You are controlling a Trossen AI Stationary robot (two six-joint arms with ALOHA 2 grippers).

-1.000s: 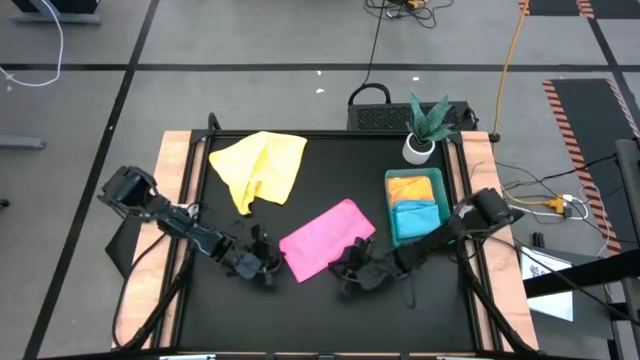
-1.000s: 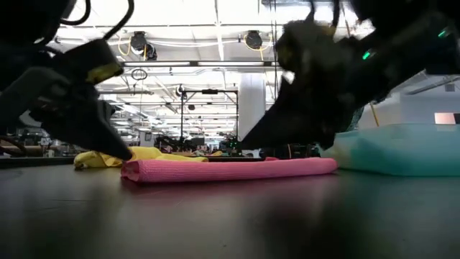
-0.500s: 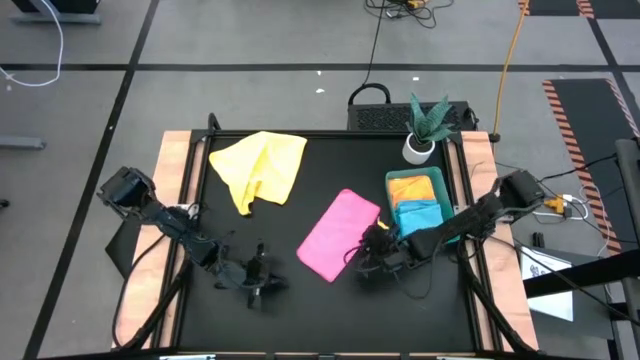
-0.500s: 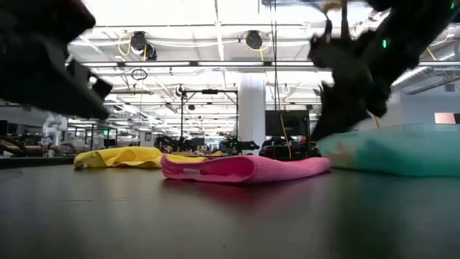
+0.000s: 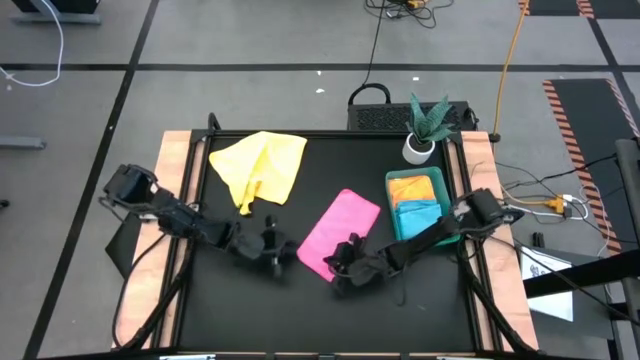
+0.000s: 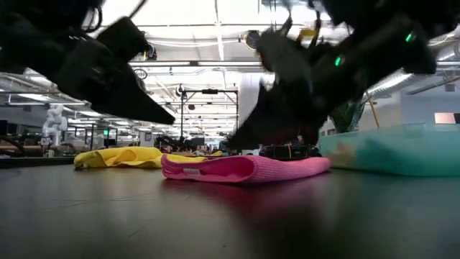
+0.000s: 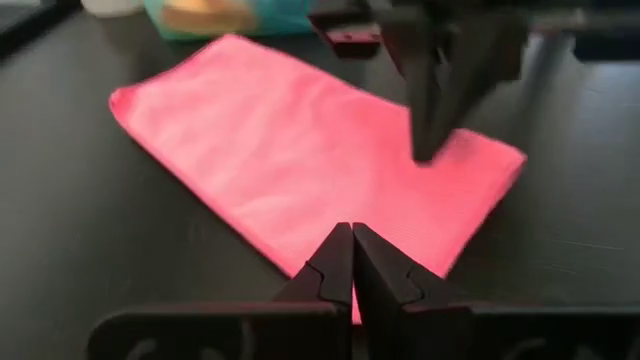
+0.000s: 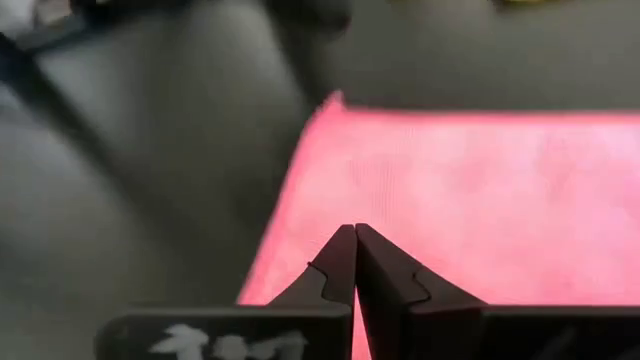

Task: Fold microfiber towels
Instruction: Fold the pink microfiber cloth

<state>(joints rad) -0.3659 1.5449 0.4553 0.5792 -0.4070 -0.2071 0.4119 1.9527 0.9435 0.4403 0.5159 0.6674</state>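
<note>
A pink towel [image 5: 342, 228], folded into a long strip, lies flat on the black table, slanting from near left to far right. My left gripper [image 5: 277, 252] is shut and hangs just left of the strip's near end, clear of the table [image 6: 169, 119]. My right gripper [image 5: 336, 270] is shut above the same near end [image 8: 355, 232]. A yellow towel [image 5: 260, 165] lies crumpled at the far left. A green tray [image 5: 417, 178] at the right holds a folded yellow towel [image 5: 412, 187] and a blue one [image 5: 416, 218]. My right gripper's shut fingers [image 7: 428, 130] slant down over the pink towel's near end [image 7: 470, 165], coming from the table's right side. I cannot tell whether the tips touch the cloth. My left gripper touches nothing.
A small potted plant [image 5: 424, 132] stands at the far right corner, behind the tray. Wooden rails [image 5: 178, 190] run along the table's left and right edges. Bare black table [image 5: 250, 310] lies near the front edge.
The pink towel has turned to a steeper slant and slid a little toward the tray, then lain still. My left gripper drew back toward the near left, then returned beside the towel. My right gripper swung toward the tray and came back over the towel's near end.
</note>
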